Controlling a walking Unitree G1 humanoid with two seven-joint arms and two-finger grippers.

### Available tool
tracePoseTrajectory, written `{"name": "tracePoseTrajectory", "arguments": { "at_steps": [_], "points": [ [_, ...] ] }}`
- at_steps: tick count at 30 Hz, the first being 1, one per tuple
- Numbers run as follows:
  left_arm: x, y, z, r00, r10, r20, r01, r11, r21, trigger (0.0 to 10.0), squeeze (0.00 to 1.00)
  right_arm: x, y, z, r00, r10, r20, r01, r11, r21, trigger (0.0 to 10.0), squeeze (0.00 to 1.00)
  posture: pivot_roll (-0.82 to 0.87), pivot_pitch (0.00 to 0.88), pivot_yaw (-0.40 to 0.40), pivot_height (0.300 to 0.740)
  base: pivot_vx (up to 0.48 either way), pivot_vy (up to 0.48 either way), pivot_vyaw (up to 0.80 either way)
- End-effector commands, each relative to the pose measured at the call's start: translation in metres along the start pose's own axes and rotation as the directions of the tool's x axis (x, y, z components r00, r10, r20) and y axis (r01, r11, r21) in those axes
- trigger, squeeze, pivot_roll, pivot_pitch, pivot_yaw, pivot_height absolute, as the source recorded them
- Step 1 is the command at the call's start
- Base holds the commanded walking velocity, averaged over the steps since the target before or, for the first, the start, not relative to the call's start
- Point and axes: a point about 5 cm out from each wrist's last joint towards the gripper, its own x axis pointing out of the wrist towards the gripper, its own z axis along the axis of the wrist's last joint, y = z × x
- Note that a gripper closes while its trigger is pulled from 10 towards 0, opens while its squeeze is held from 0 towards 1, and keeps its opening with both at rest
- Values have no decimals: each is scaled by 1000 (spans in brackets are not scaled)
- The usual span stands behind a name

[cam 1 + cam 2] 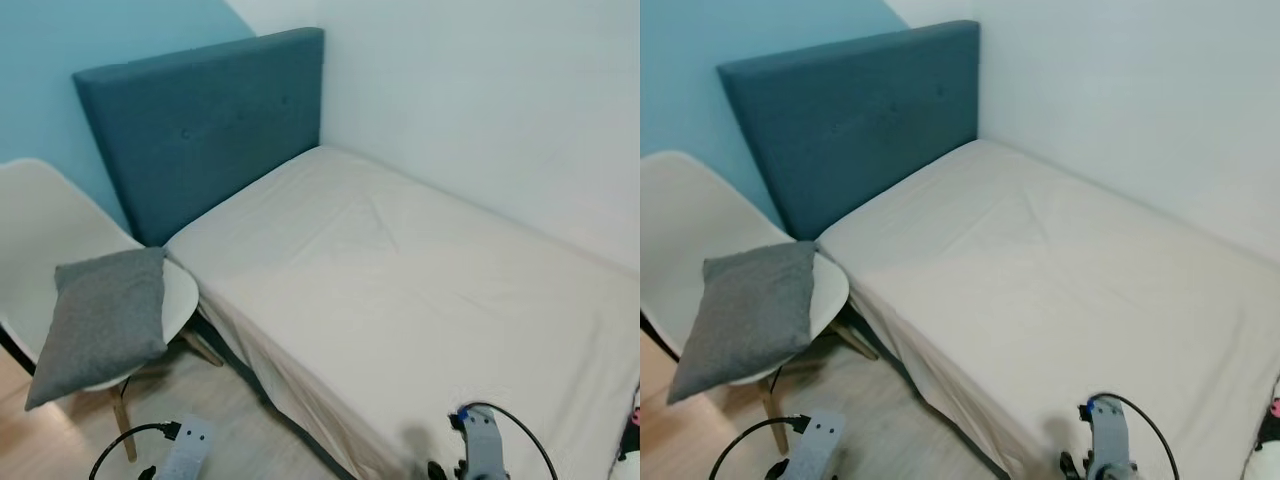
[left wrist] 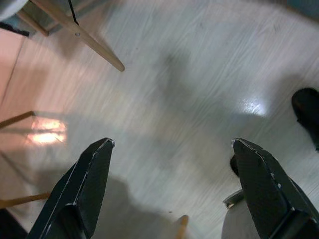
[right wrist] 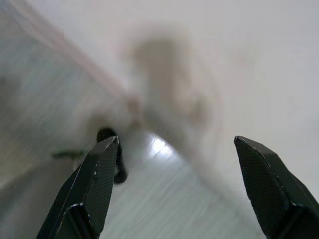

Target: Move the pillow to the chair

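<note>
A grey pillow lies on the seat of a white chair with wooden legs, left of the bed. Nothing is touching the pillow. My left arm hangs low over the floor beside the chair. In its wrist view the left gripper is open over pale wooden floor, with a chair leg beyond it. My right arm hangs in front of the bed's near edge. The right gripper is open, with blurred bed sheet and floor between its fingers.
A single bed with a beige sheet runs along the white wall. Its blue upholstered headboard stands right behind the chair. Pale wooden floor lies between chair and bed. A dark shape rests on the floor.
</note>
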Motion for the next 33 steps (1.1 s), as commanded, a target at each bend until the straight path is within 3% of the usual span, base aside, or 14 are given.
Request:
{"name": "tracePoseTrajectory", "arguments": {
  "at_steps": [1, 6, 8, 14, 18, 19, 20, 25, 27, 30, 33],
  "points": [
    [-1, 7, -8, 1000, 17, -6, -17, 1000, 15, 10000, 0, 2, 11, 1, 1000, 23, 6, -23, 1000, -14, 10000, 0, -53, 50, -73, 740, 0, 0, 0],
    [-3, 6, -17, 1000, -4, -15, 4, 1000, -12, 10000, 0, 6, 32, 14, 996, 72, 51, -72, 997, -13, 10000, 0, -11, 39, -52, 740, 0, 0, 0],
    [-3, 6, -17, 1000, -6, -16, 6, 1000, -22, 10000, 0, 7, 33, 17, 996, 73, 56, -72, 997, -21, 10000, 0, -11, 39, -52, 740, 0, 0, 0],
    [1, 12, 1, 999, -6, 46, 7, 1000, -30, 10000, 0, 8, 41, 39, 986, 115, 121, -113, 993, -19, 10000, 0, -5, 19, -48, 740, 0, 0, 0],
    [8, 29, 32, 991, 33, 127, -14, 989, -148, 10000, 0, 9, 72, 63, 963, 214, 166, -197, 974, -115, 10000, 0, 42, 0, -61, 740, 0, 0, 0],
    [8, 29, 32, 991, 33, 127, -14, 989, -148, 10000, 0, 9, 72, 63, 963, 214, 166, -197, 974, -115, 10000, 0, 42, 0, -61, 740, 0, 0, 0],
    [9, 32, 41, 989, 35, 146, -4, 978, -209, 10000, 0, 9, 85, 68, 953, 253, 168, -229, 962, -151, 10000, 0, 57, 0, -67, 740, 0, 0, 0],
    [9, 29, 37, 993, 17, 120, 19, 956, -292, 10000, 0, 9, 103, 72, 942, 293, 165, -265, 949, -168, 10000, 0, 75, 0, -73, 740, 0, 0, 0],
    [8, 23, 29, 996, -4, 92, 39, 921, -387, 10000, 0, 8, 111, 71, 940, 302, 158, -280, 949, -149, 10000, 0, 78, 0, -79, 740, 0, 0, 0],
    [7, 19, 23, 997, -20, 75, 51, 901, -431, 10000, 0, 8, 115, 72, 939, 306, 159, -288, 949, -129, 10000, 0, 71, 0, -81, 740, 0, 0, 0],
    [3, 8, 9, 998, -58, 38, 69, 867, -494, 10000, 0, 7, 126, 72, 929, 338, 152, -309, 933, -185, 10000, 0, 52, 0, -81, 740, 0, 0, 0]
  ]
}}
